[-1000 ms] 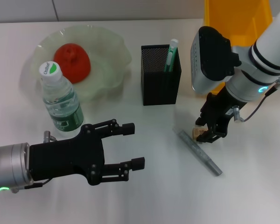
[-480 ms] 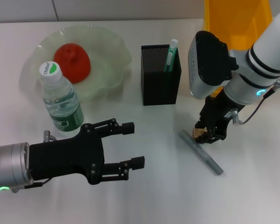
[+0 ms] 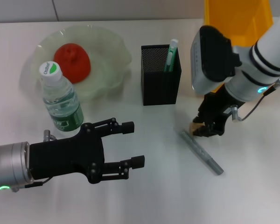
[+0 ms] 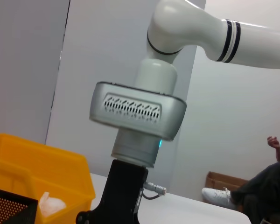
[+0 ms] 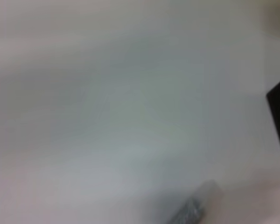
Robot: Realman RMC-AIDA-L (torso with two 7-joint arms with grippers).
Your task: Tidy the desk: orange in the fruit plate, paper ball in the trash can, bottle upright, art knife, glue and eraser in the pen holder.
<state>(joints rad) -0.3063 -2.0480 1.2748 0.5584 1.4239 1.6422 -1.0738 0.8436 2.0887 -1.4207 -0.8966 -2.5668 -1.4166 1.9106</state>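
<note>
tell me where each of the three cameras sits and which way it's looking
Head view: high, looking down at the desk; left gripper open, right gripper on a small tan eraser.
Left wrist view: low, facing across at the right arm and yellow bin.
Right wrist view: close above the desk; no own fingers visible.
Shared: grey art knife, head and right wrist.

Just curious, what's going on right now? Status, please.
Right gripper shut on eraser, beside art knife. Left gripper open, idle. Pen holder path clear.

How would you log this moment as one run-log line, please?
right pincer: shut on eraser | left pincer: open, idle | art knife: on desk
</note>
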